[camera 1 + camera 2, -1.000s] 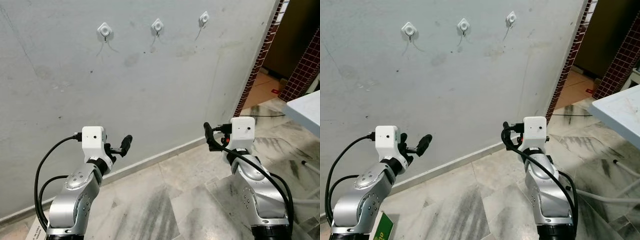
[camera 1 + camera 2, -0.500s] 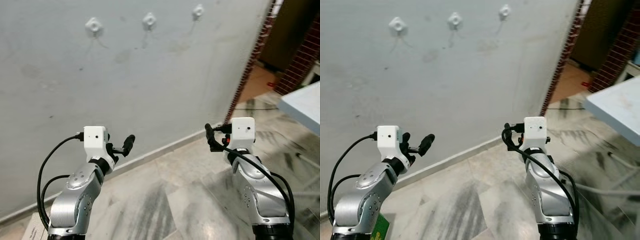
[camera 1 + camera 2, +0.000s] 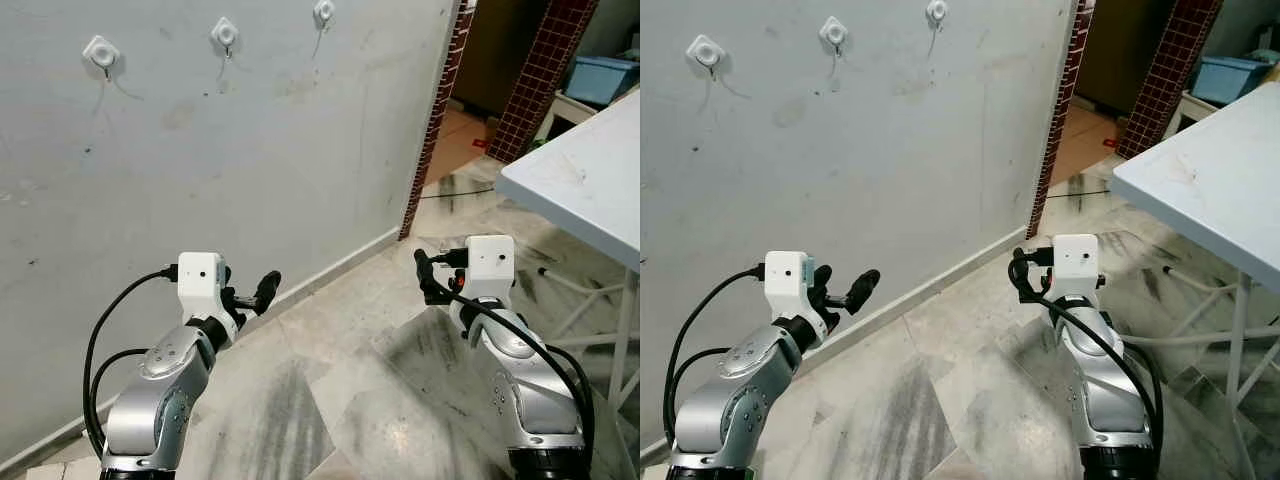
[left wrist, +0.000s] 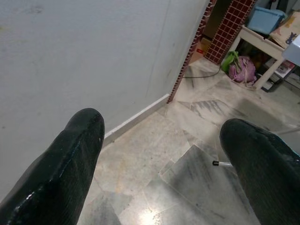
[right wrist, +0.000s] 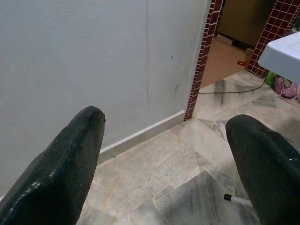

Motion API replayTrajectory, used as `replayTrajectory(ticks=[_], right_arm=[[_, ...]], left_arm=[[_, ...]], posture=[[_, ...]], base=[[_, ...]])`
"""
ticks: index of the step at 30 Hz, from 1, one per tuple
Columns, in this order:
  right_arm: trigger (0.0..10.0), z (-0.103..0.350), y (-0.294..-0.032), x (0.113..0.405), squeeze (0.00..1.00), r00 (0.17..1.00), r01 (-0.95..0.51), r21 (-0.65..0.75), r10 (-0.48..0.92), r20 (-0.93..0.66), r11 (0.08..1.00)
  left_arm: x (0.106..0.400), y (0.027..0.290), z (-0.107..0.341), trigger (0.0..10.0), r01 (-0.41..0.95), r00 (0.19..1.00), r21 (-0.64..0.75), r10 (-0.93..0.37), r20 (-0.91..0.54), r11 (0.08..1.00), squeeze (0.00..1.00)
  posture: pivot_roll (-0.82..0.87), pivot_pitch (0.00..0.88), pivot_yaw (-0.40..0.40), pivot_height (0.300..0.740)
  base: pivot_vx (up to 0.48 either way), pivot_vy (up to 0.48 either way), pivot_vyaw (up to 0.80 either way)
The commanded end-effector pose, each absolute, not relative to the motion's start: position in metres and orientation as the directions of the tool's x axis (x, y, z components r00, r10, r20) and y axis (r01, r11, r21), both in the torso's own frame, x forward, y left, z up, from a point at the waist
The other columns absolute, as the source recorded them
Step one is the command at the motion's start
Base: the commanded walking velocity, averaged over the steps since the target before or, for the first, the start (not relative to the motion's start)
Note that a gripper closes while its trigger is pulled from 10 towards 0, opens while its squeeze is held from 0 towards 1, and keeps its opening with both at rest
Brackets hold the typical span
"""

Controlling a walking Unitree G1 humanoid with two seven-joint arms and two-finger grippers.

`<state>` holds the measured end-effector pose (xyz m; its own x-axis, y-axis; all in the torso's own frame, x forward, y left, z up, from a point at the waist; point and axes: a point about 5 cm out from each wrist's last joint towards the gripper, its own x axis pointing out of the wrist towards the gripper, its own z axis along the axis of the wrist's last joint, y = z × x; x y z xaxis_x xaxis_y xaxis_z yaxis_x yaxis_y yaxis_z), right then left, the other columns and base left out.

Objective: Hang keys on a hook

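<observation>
Three white hooks are fixed high on the grey wall: one at the left, one in the middle and one at the right. All three hang bare. My left gripper is held out low in front of the wall, open, with nothing between its fingers. My right gripper is raised over the marble floor, also open and empty, its fingers spread wide. Both grippers are far below the hooks.
A white table juts in at the right on thin legs. A red brick pillar ends the wall beside a doorway. A blue bin sits beyond it. Bags and a cable lie on the floor.
The camera has turned to the right: the hooks sit further left in the picture and more of the white table shows. Both arms have turned too, grippers still open.
</observation>
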<state>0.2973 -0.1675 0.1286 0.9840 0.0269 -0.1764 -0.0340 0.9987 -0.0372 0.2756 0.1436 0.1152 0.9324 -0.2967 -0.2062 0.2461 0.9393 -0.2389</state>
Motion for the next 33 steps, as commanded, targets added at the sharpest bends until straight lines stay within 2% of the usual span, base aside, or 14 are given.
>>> replayTrajectory(ticks=[1,14,16,18,33], right_arm=[[10.0,0.1289,-0.1647,0.2978,0.0,0.983,-0.042,-0.039,0.034,-0.182,0.998],[10.0,0.1304,-0.165,0.2978,0.0,0.984,-0.037,-0.042,0.029,-0.174,0.998],[10.0,0.1354,-0.164,0.2969,0.0,0.991,-0.046,-0.03,0.042,-0.128,0.998],[10.0,0.1355,-0.1636,0.2969,0.0,0.99,-0.051,-0.029,0.047,-0.132,0.998],[10.0,0.1326,-0.1648,0.299,0.0,0.986,-0.04,-0.021,0.036,-0.165,0.999]], left_arm=[[0.2748,0.1417,0.1162,10.0,0.262,0.93,-0.239,-0.311,-0.198,0.935,0.0],[0.2736,0.1366,0.1182,10.0,0.273,0.927,-0.272,-0.328,-0.18,0.923,0.0],[0.2733,0.1367,0.1174,10.0,0.271,0.928,-0.278,-0.327,-0.18,0.922,0.0],[0.2733,0.1366,0.1174,10.0,0.271,0.928,-0.278,-0.327,-0.18,0.922,0.0],[0.2734,0.1347,0.1169,10.0,0.275,0.925,-0.285,-0.333,-0.181,0.918,0.0]], posture=[[-0.01,0.0,0.009,0.74],[-0.01,0.0,0.006,0.74],[-0.01,0.0,0.006,0.74],[-0.01,0.0,0.006,0.74],[-0.02,0.0,0.001,0.74]], base=[[0.0,0.0,-0.76],[0.0,0.0,-0.76],[0.0,0.0,-0.37],[0.0,0.0,0.0],[0.0,0.0,-0.79]])
